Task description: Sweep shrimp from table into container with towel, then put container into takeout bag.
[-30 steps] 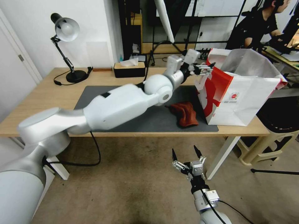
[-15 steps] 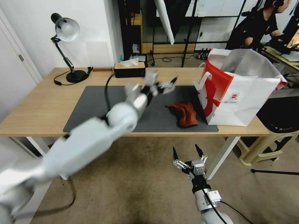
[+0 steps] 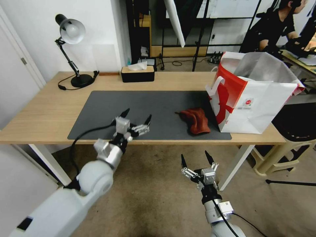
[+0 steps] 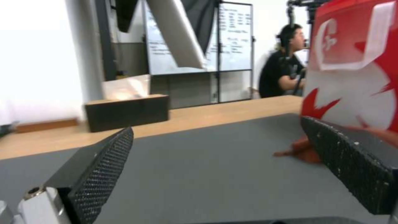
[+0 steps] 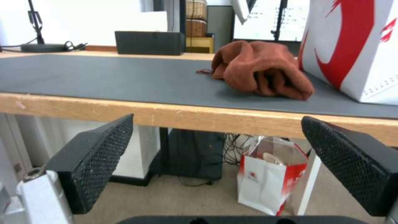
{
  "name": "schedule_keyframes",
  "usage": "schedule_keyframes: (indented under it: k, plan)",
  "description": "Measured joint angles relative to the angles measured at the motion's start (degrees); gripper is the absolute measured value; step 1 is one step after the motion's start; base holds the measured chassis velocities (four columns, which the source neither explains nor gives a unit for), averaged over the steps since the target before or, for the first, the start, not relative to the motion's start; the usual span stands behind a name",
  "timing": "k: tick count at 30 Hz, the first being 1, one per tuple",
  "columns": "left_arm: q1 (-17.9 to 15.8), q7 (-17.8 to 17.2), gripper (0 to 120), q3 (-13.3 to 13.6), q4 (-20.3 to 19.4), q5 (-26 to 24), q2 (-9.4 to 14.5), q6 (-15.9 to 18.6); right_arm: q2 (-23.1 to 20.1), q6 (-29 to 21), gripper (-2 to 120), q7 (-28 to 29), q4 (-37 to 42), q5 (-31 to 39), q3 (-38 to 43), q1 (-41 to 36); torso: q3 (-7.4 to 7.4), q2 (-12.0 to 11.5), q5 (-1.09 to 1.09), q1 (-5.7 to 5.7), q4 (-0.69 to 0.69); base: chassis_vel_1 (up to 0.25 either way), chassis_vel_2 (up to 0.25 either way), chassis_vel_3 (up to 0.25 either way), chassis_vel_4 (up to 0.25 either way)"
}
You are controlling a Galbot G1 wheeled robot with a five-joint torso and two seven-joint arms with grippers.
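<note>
**Both end effectors apart, towel and bag on the tabletop**

From my station I see the long light wood tabletop [image 3: 42, 108] with its large dark grey mat [image 3: 148, 105]. Along its far edge stand a black desk lamp with a silver shade [image 3: 70, 31] and a black rectangular tissue box [image 3: 137, 73]. Nothing stands between my left end effector [image 3: 136, 119] and the small dark rust-red soft cloth towel [image 3: 196, 120].

The left end effector hovers over the near edge of the mat, its fingers [image 4: 104, 165] spread apart and holding nothing. The right end effector [image 3: 197, 160] hovers in front of the tabletop's front edge, over the floor, its fingers [image 5: 99, 155] likewise spread wide and empty.

The towel lies crumpled on the mat near its right end, its long axis running roughly from the far side toward the near edge, with a thin corner pointing left. Just beside it, to the right, stands the large white paper takeout bag [image 3: 260, 105] with red side panels, upright and open at the top, one white loop handle hanging on its red side. I cannot tell whether towel and bag touch.

The floor is beige carpet. Under the tabletop, in the right wrist view, a smaller white and red paper bag [image 5: 265, 180] sits on the floor. Behind the tabletop are black metal racks.
</note>
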Motion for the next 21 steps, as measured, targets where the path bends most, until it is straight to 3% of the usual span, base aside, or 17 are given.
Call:
schedule_keyframes:
  k: [1, 5, 9, 12, 16, 18, 21]
  plan:
    - [2.5, -0.3, 100, -1.2, 0.3, 2.7, -0.7, -2.0, 0.3, 0.1, 100, 0.1, 0.4, -0.1, 0.1, -0.3, 0.0, 0.0, 0.01, 0.0, 0.04, 0.0, 0.0, 0.0, 0.0]
    - [5.7, -1.7, 100, -2.0, 0.9, 7.2, -1.9, -4.3, 1.2, 0.2, 100, 0.5, 1.3, -0.7, 1.0, -1.6, 0.0, 0.0, 0.0, 0.0, 0.01, 0.0, 0.0, 0.0, 0.0]
    - [7.3, -2.8, 100, -2.3, 1.3, 9.0, -2.7, -5.3, 1.8, 0.5, 100, 0.6, 1.9, -1.0, 1.6, -2.4, 0.0, 0.0, 0.0, 0.0, 0.01, 0.0, 0.0, 0.0, 0.0]
    - [10.6, -4.9, 100, -3.4, 3.4, 13.4, -4.4, -9.1, 2.8, 1.1, 100, 0.7, 2.9, -0.9, 2.6, -3.3, 0.01, 0.0, 0.01, 0.0, 0.03, 0.0, 0.0, 0.0, 0.0]
    - [11.7, -5.3, 100, -4.0, 4.1, 14.5, -5.1, -10.6, 3.0, 1.1, 100, 0.7, 3.2, -0.6, 2.8, -3.6, 0.0, 0.0, 0.0, 0.0, 0.0, 0.0, 0.0, 0.0, 0.0]
    - [15.0, -5.7, 100, -6.2, 6.4, 17.8, -7.7, -14.2, 3.2, 1.0, 100, -0.1, 3.5, 1.0, 3.3, -3.6, 0.0, 0.0, 0.01, -0.01, 0.03, 0.0, 0.0, 0.0, 0.0]
    - [16.7, -5.8, 100, -6.9, 8.0, 19.2, -8.8, -15.9, 3.2, 0.7, 100, -1.1, 3.7, 1.9, 3.6, -3.6, 0.01, 0.0, 0.01, 0.0, 0.01, 0.0, 0.0, 0.0, 0.0]
